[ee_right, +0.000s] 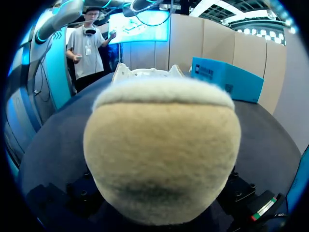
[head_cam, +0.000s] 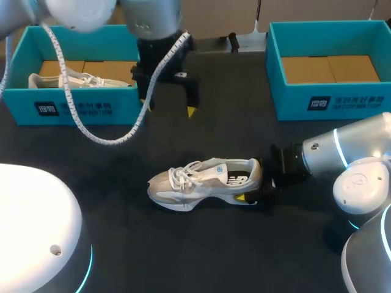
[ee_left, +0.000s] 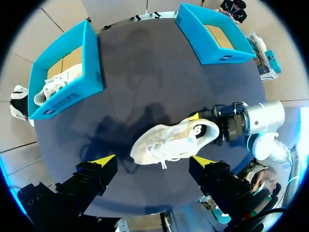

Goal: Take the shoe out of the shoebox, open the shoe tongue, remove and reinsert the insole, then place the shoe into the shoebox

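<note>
Shoe (head_cam: 204, 182) stands upright mid-table, outside the left box (head_cam: 73, 110) and the right box (head_cam: 330, 101), toe toward my left. R gripper (head_cam: 261, 184) is at its heel; can't tell if it's clamped. L gripper (head_cam: 168, 108) hangs above, spread wide, empty. Risk: w/o a firm heel hold, tugging the tongue could drag or tip the shoe. Print: dark label w/ white marks on each box front and a logo inside the shoe; not read out.

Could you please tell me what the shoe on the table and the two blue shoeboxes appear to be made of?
The shoe looks like pale mesh with suede-like panels, matte throughout. Its heel is fuzzy, possibly fleece or suede. The left shoebox and right shoebox are probably cardboard, with a smooth teal outside and plain brown flaps showing inside.
</note>
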Robot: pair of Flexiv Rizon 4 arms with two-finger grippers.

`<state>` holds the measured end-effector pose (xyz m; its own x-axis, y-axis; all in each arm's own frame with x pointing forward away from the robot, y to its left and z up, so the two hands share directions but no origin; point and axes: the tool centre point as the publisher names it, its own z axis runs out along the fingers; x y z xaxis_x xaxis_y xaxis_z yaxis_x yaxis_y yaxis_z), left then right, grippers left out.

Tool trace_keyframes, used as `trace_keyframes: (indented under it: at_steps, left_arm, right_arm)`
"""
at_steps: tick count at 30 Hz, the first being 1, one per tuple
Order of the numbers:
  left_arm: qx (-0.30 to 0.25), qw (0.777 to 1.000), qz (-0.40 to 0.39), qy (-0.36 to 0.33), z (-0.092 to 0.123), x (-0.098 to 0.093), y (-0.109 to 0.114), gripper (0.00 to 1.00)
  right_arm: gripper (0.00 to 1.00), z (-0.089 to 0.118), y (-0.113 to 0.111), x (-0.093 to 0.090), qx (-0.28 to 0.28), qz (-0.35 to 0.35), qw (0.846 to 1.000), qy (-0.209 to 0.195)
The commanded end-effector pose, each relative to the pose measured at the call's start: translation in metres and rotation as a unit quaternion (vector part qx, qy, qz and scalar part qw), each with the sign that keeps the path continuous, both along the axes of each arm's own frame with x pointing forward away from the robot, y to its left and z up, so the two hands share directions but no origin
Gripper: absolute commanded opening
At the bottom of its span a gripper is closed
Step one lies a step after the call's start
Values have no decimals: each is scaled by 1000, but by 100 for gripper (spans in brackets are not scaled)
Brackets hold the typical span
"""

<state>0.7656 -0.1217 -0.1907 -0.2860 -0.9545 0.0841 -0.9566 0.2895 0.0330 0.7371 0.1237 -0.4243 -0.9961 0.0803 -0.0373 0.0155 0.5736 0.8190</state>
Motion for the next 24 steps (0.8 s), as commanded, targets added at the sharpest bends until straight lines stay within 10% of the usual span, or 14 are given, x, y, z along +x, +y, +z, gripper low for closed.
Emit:
trace_keyframes:
  at_steps: [1, 24]
  left_arm:
    - [10, 1000, 2, 4, -9, -6, -13, 100]
    - [53, 997, 44, 28, -69, -44, -67, 100]
  right_arm:
    - [0, -1, 3, 1, -4, -1, 1000, 0]
    - [0, -1, 3, 1, -4, -1, 1000, 0]
